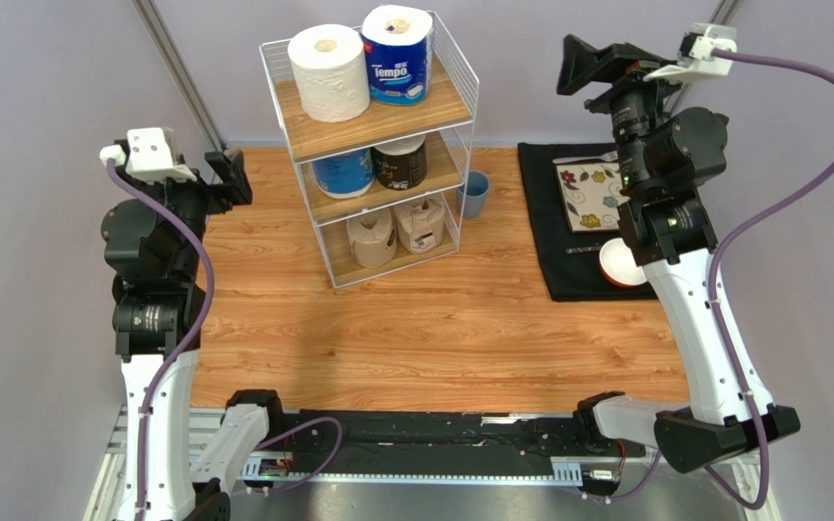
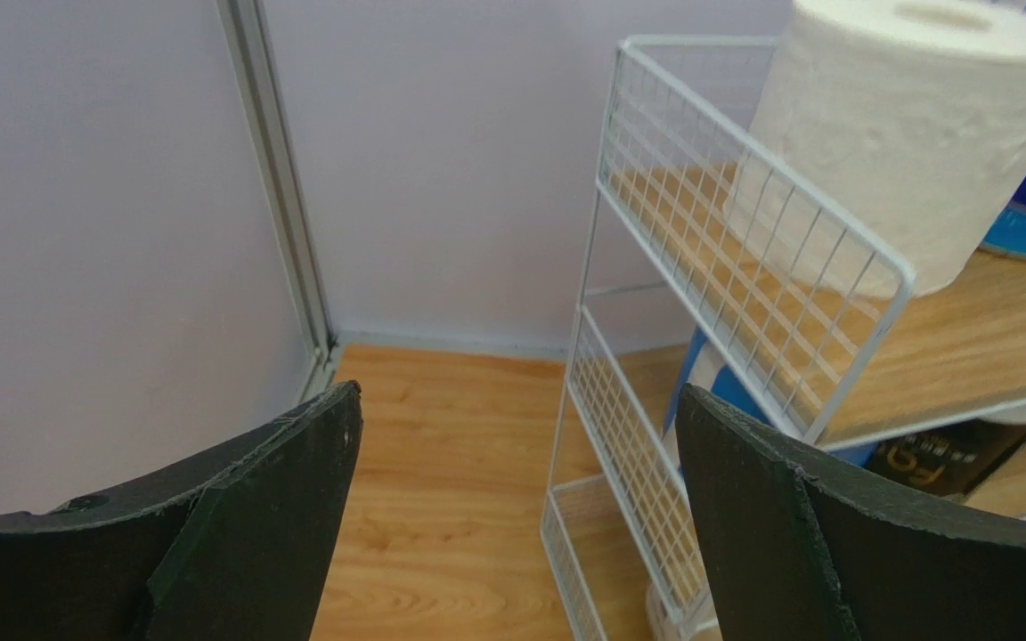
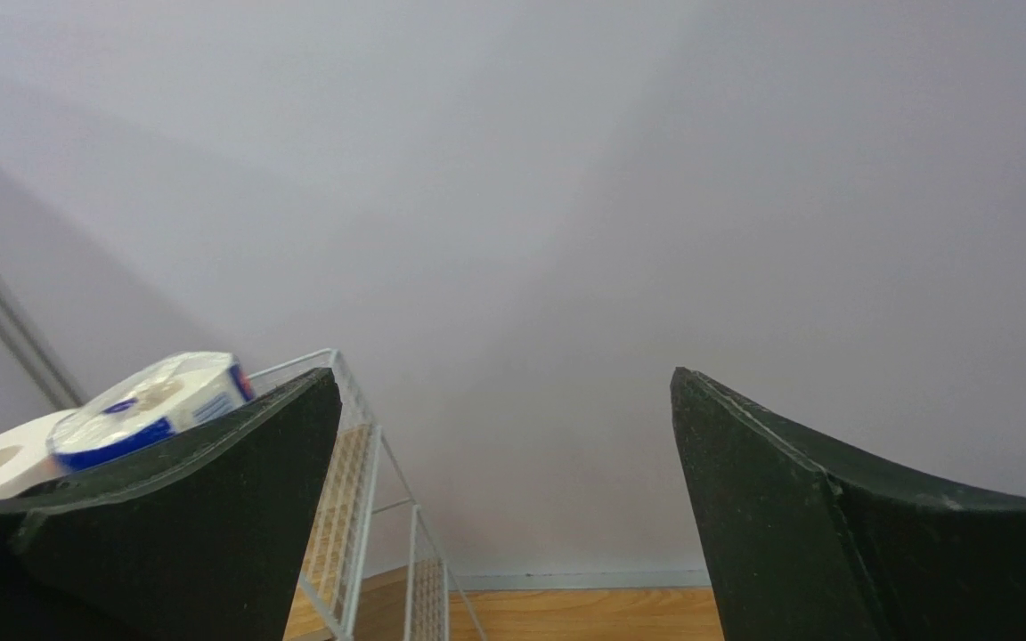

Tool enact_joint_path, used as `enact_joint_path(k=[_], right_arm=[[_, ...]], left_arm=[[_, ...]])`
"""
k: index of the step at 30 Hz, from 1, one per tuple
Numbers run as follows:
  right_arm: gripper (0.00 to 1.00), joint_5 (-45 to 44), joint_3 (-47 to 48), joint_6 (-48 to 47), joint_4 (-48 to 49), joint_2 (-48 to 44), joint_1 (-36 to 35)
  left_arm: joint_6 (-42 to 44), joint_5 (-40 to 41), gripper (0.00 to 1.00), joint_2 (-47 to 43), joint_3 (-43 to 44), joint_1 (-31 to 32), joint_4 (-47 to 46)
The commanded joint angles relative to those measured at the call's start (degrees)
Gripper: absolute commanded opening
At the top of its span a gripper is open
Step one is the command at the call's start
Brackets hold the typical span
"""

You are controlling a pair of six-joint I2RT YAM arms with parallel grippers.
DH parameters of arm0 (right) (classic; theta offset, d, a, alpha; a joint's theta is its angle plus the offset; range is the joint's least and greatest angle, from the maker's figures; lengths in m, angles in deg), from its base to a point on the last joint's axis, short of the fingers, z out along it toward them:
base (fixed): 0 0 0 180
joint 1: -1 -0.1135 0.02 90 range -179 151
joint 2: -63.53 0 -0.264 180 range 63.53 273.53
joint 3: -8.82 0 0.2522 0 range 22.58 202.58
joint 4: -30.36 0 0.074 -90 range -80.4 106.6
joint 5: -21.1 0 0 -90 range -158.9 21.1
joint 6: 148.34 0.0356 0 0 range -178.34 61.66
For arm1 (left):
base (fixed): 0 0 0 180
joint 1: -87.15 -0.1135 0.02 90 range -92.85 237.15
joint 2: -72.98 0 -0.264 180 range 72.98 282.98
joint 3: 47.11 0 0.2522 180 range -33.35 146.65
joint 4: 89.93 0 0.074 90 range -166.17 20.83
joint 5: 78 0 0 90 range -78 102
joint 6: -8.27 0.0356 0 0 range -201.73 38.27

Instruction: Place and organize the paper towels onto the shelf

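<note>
The white wire shelf [image 1: 449, 67] stands at the back middle of the table. Its top board holds a plain white roll [image 1: 328, 72] and a blue-wrapped roll [image 1: 397, 54]. The middle board holds a blue-wrapped roll [image 1: 344, 172] and a dark-wrapped roll [image 1: 401, 163]. The bottom board holds two brown paper rolls [image 1: 372, 237] [image 1: 421, 223]. My left gripper [image 1: 231, 176] is open and empty, raised left of the shelf [image 2: 639, 401]. My right gripper [image 1: 582, 65] is open and empty, raised right of the shelf [image 3: 351, 481]. The white roll [image 2: 927, 127] and the blue roll [image 3: 157, 401] show in the wrist views.
A blue cup [image 1: 475, 195] stands on the table just right of the shelf. A black mat [image 1: 546, 233] at the right carries a flowered plate [image 1: 591, 195] and a white bowl [image 1: 619, 264]. Grey walls close in at the back and the left.
</note>
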Motion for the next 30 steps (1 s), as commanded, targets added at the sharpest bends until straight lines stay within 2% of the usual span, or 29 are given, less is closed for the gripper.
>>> enact_joint_path(k=[1, 7, 17, 21, 25, 30], right_arm=[[1.00, -14.53, -4.43, 3.58, -3.19, -3.29, 2.31], [1.00, -16.14, -11.10, 10.26, -4.53, -7.43, 6.01], [0.99, -15.96, -17.17, 11.50, -4.18, -11.21, 6.28], [0.99, -16.84, -19.72, 11.77, -4.36, -12.70, 6.36], [0.99, -18.86, -21.66, 12.20, -4.00, -12.80, 6.28], [0.99, -18.16, -22.10, 13.43, -4.09, -12.18, 6.28]], left_arm=[[2.06, 1.73, 0.96, -3.94, -4.20, 0.27, 8.39], [2.15, 5.07, 0.97, -8.17, -10.44, 0.27, 13.23], [-0.93, 9.99, 0.98, -11.25, -21.86, 0.27, 19.21], [-3.47, 10.35, 0.98, -9.15, -24.60, 0.27, 22.98], [-5.50, 9.30, 0.99, -6.68, -27.32, 0.27, 24.05], [-6.37, 10.43, 0.99, -9.22, -30.75, 0.27, 21.95]])
